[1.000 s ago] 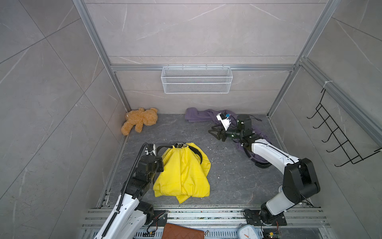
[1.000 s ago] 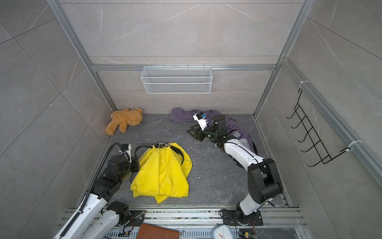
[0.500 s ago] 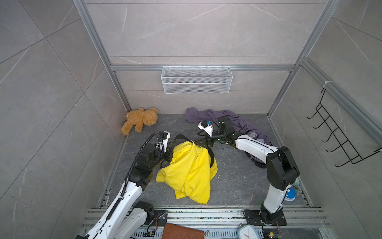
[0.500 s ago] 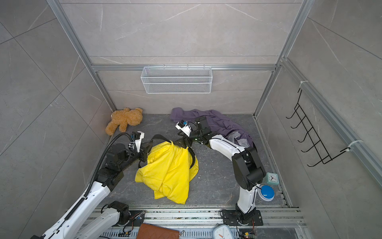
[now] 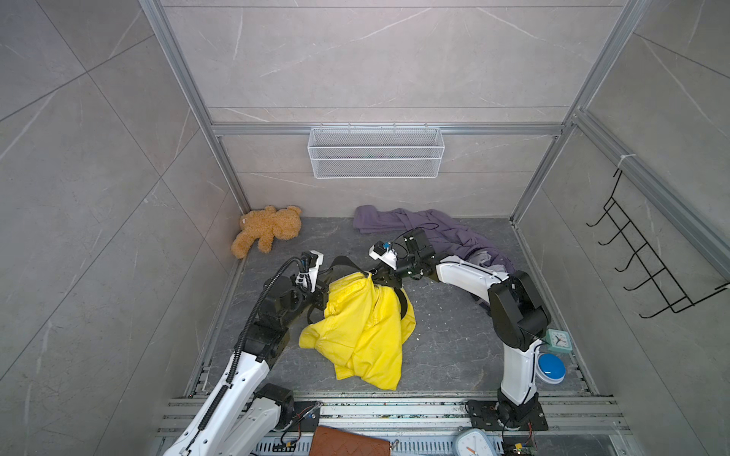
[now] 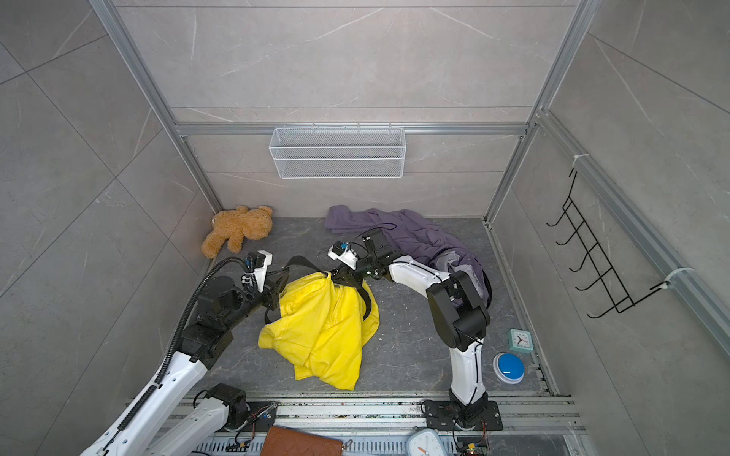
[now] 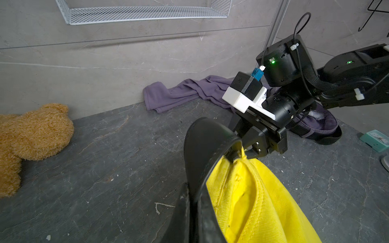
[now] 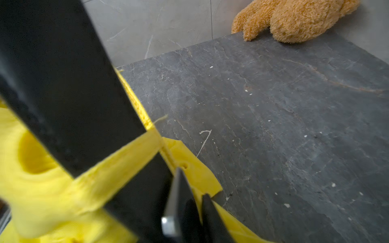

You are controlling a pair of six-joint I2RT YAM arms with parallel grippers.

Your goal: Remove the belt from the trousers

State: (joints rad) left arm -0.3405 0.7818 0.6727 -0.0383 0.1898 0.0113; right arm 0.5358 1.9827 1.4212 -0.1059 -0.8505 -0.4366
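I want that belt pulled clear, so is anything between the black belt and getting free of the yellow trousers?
Yes. In the right wrist view the belt passes under a belt loop on the yellow trousers, which holds it in. Other loops cannot be made out; nothing else visible blocks it.

Teddy bear (image 5: 268, 229) is lying in a far corner. Purple garment (image 5: 414, 221) is sprawling beneath the wire basket (image 5: 375, 154). Mint clock (image 5: 559, 341) is sitting beside a blue disc (image 5: 551, 367).
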